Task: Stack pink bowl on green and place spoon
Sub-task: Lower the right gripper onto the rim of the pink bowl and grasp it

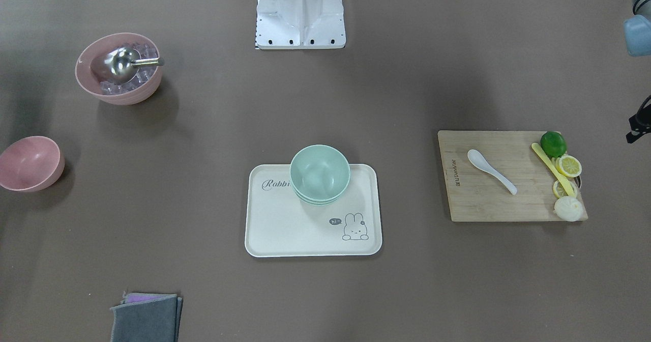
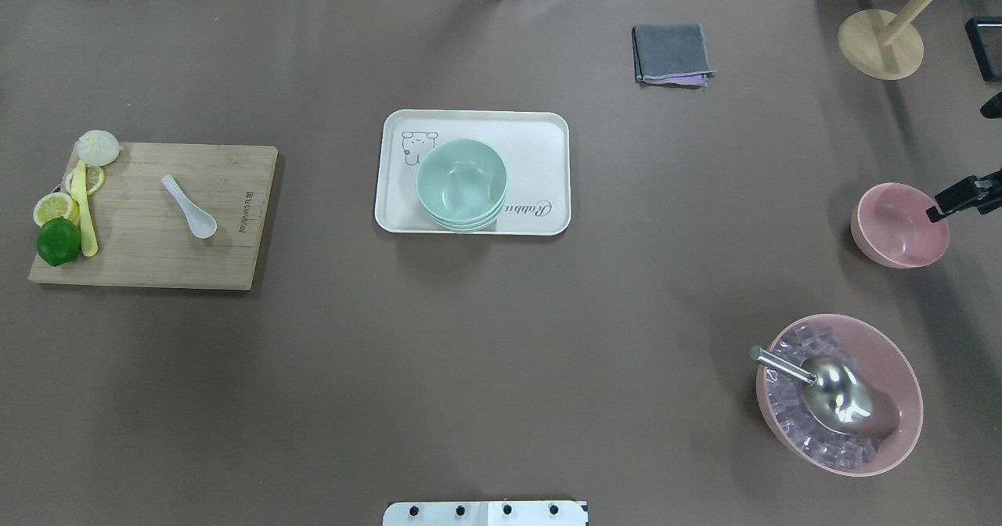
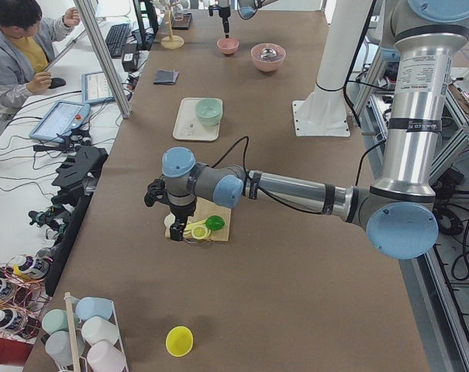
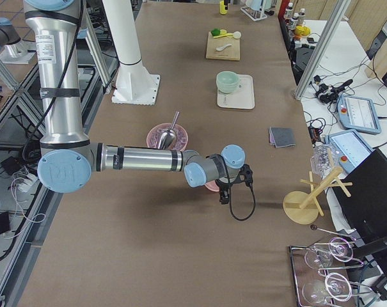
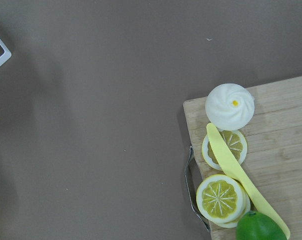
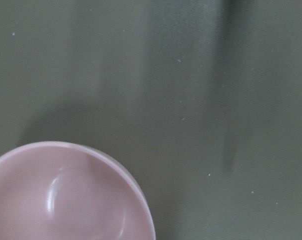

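Observation:
An empty pink bowl [image 2: 900, 228] stands at the table's right end; it also shows in the front view [image 1: 30, 163] and the right wrist view [image 6: 66, 200]. Stacked green bowls [image 2: 462, 184] sit on a white rabbit tray [image 2: 540, 135] at mid table. A white spoon [image 2: 189, 207] lies on a wooden cutting board [image 2: 196, 256] at the left. My right gripper [image 2: 951, 203] hangs above the pink bowl's outer rim. My left gripper [image 1: 634, 134] hovers beyond the board's outer end. Only a part of each gripper shows, so I cannot tell how their jaws stand.
A larger pink bowl [image 2: 838, 393] holds ice cubes and a metal scoop [image 2: 830, 389]. A lime [image 2: 59, 241], lemon slices, a yellow knife and a white bun [image 2: 99, 147] sit on the board's end. A grey cloth [image 2: 673, 54] and a wooden stand [image 2: 881, 43] lie far right.

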`<action>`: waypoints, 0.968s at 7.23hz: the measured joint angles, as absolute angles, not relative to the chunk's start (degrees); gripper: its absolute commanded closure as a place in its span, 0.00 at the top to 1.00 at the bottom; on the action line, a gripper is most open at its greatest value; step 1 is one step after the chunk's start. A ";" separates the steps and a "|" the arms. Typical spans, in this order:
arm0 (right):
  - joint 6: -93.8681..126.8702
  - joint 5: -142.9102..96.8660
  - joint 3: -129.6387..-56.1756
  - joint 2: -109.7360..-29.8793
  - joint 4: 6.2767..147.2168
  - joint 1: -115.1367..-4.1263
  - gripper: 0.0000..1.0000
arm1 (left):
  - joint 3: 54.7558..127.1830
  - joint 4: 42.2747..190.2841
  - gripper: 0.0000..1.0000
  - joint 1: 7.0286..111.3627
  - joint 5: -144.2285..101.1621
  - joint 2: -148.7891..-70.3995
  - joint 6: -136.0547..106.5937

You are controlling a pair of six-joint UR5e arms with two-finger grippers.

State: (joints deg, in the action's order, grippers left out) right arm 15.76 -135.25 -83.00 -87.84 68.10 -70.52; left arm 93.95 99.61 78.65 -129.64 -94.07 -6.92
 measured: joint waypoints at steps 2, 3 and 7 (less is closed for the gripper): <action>16.43 -135.26 -82.40 -87.77 68.05 -69.16 0.00 | 93.93 99.58 0.98 78.65 -129.58 -94.11 -7.08; 16.57 -135.35 -82.39 -87.76 68.04 -68.63 0.00 | 93.98 99.58 0.98 78.66 -129.58 -94.12 -7.10; 22.12 -141.16 -84.62 -85.69 68.45 -68.66 0.00 | 94.16 99.67 0.98 76.88 -130.12 -95.42 -14.23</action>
State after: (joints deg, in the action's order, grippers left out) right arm 22.12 -141.16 -84.62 -85.69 68.45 -68.66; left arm 94.16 99.67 76.88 -130.12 -95.42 -14.23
